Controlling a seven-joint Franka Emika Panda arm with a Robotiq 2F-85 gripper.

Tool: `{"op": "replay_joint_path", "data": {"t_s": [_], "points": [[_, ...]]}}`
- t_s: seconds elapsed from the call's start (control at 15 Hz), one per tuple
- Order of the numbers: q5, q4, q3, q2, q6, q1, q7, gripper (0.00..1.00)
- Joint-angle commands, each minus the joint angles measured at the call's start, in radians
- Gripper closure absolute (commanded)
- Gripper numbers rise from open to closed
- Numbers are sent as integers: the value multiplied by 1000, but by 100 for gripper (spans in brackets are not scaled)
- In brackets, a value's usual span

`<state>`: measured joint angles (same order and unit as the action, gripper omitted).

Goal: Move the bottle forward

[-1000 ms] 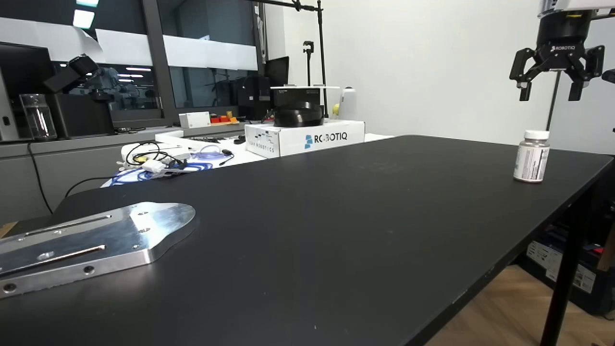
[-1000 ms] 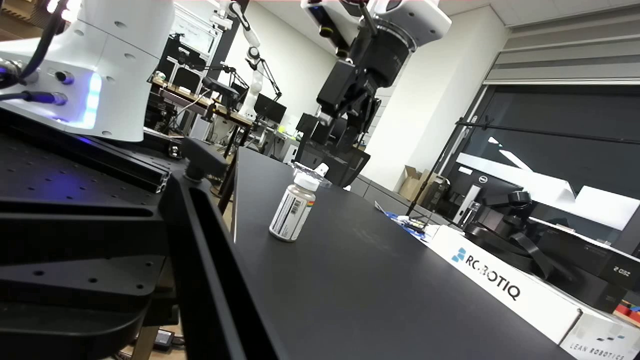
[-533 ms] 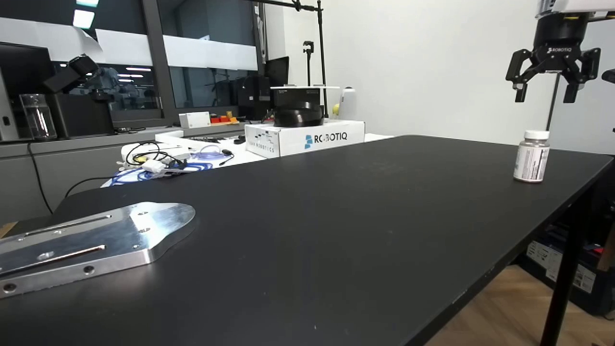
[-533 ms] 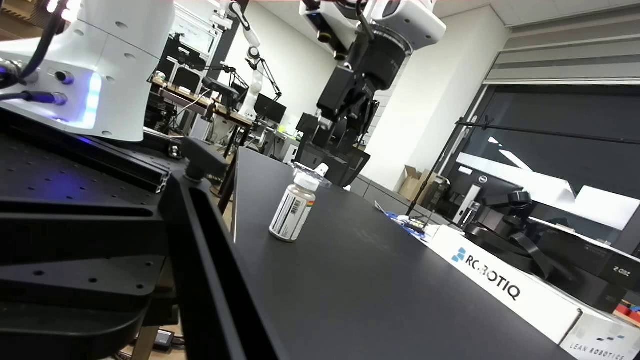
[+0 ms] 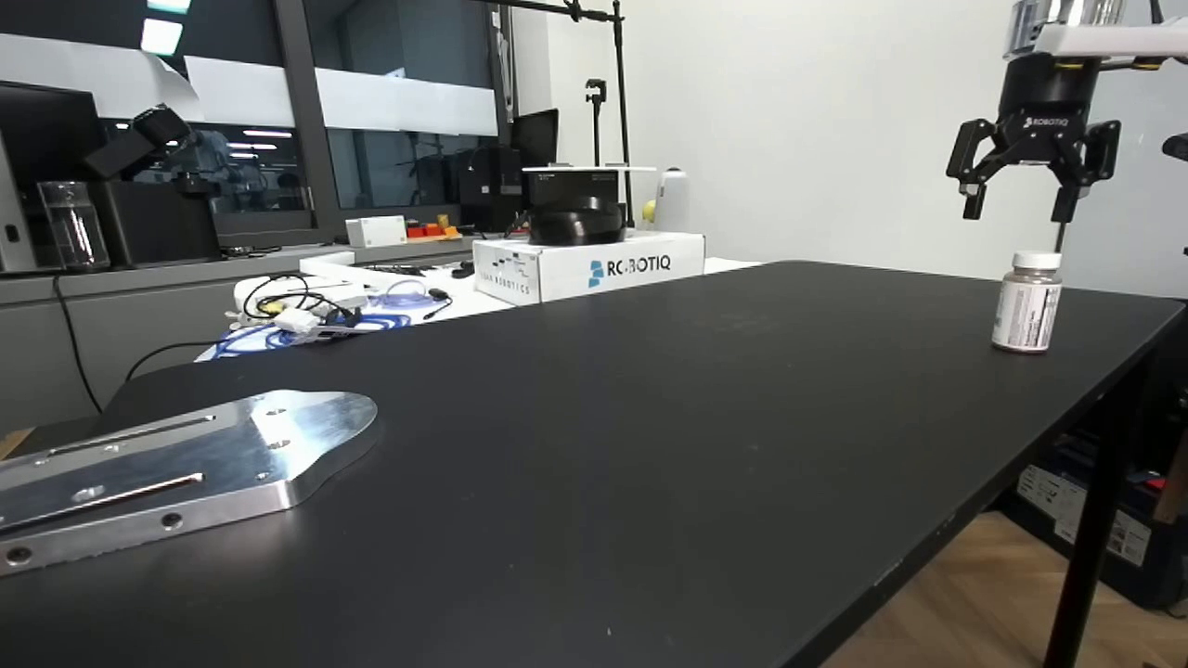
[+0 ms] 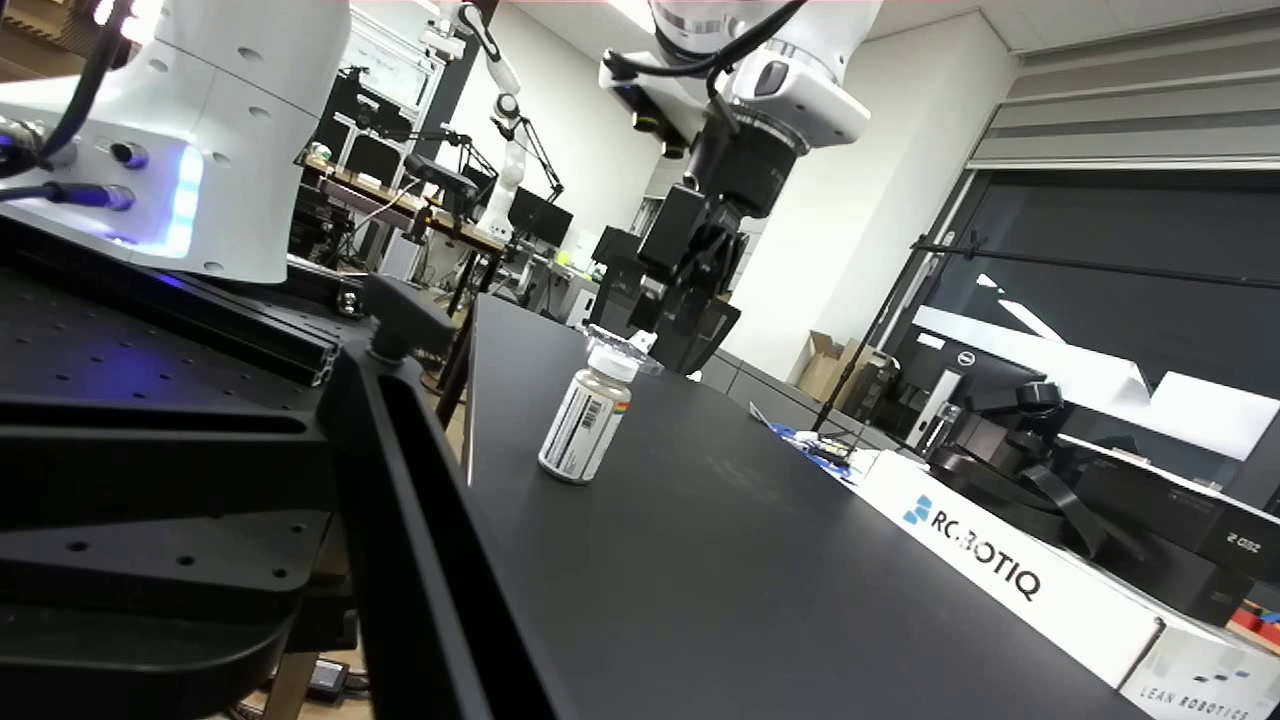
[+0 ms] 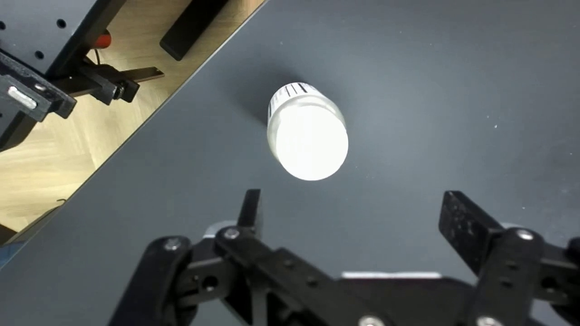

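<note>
Pincer (image 5: 1018, 210), jaws well apart and empty, is hovering higher than the bottle (image 5: 1026, 306), which is standing upright near an edge of the surface (image 5: 650, 417), and is probably needing some centring toward that edge before lowering straight down around the bottle.

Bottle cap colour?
White; the cap shows best in an exterior view, being washed out in the wrist view.

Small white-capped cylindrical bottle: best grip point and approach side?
I'd grip the small white-capped cylindrical bottle by its labelled body, below the cap, from above: it stands upright with straight round sides, and the open black two-fingered gripper points down.
</note>
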<state>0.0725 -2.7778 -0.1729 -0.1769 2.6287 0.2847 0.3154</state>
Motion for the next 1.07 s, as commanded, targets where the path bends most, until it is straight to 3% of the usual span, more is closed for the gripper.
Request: {"op": "replay_joint_path", "data": {"t_s": [0.0,0.4,1.0], "points": [[-66,2,17,49,14,9,70,0],[-163,1,9,90,11,3,136,0],[-117,1,-13,154,60,-14,83,0]]}}
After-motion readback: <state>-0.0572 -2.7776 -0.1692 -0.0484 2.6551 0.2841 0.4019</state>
